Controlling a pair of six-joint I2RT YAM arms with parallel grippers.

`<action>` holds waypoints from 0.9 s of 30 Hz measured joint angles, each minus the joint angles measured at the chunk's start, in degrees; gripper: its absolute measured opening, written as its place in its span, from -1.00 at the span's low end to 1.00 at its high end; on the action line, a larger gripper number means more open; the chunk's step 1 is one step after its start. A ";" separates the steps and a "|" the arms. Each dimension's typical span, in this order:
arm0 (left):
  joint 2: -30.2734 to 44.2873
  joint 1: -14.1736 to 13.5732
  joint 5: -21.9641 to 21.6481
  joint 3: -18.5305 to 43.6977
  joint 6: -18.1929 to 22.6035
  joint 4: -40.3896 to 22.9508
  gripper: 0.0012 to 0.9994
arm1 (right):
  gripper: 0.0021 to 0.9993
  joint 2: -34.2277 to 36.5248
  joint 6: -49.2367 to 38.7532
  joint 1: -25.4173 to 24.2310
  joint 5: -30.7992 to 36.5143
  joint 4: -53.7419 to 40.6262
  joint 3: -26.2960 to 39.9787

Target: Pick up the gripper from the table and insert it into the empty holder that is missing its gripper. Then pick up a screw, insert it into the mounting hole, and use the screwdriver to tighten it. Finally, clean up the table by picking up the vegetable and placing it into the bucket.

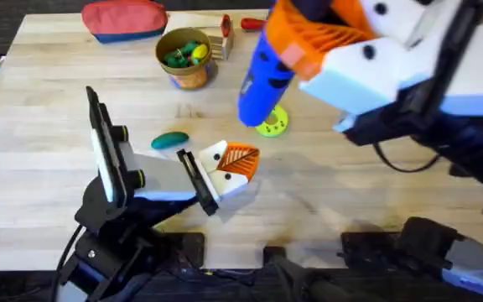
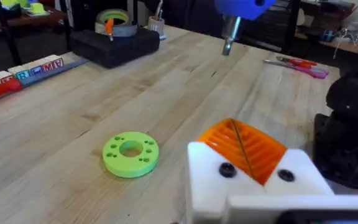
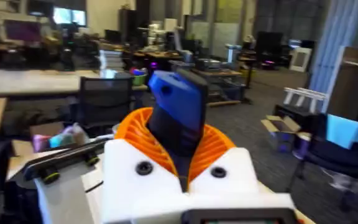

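My right gripper (image 1: 302, 44) is raised high over the table (image 1: 49, 101) and shut on the blue screwdriver (image 1: 262, 82), which hangs bit-down above the lime disc. In the right wrist view its orange pads (image 3: 135, 127) clamp the screwdriver (image 3: 180, 106). My left gripper (image 1: 235, 164) rests low at mid-table with its orange ribbed pads (image 2: 263, 152) pressed together and nothing visible between them. The teal vegetable (image 1: 170, 140) lies just to its left. The bucket (image 1: 185, 59) stands at the back and holds green and yellow pieces. The loose gripper, the empty holder and a loose screw are out of view.
A lime-green disc with holes (image 1: 272, 123) (image 2: 130, 152) lies right of centre. At the back are a red zip pouch (image 1: 124, 18), a small wooden block (image 1: 222, 38) and a red-handled tool (image 1: 252, 23). Bare wood spreads across the table's right half.
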 joint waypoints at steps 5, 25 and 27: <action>0.00 0.00 0.00 0.00 -0.86 -0.01 -0.97 | -0.99 7.93 0.01 3.83 -2.72 4.65 0.00; 0.00 0.00 0.00 0.00 -3.08 0.00 -0.97 | -0.99 13.06 4.51 4.23 -3.32 7.58 0.00; 0.00 0.00 0.00 0.00 -3.08 -0.02 -0.97 | -0.99 13.06 4.72 4.23 -3.33 7.60 0.00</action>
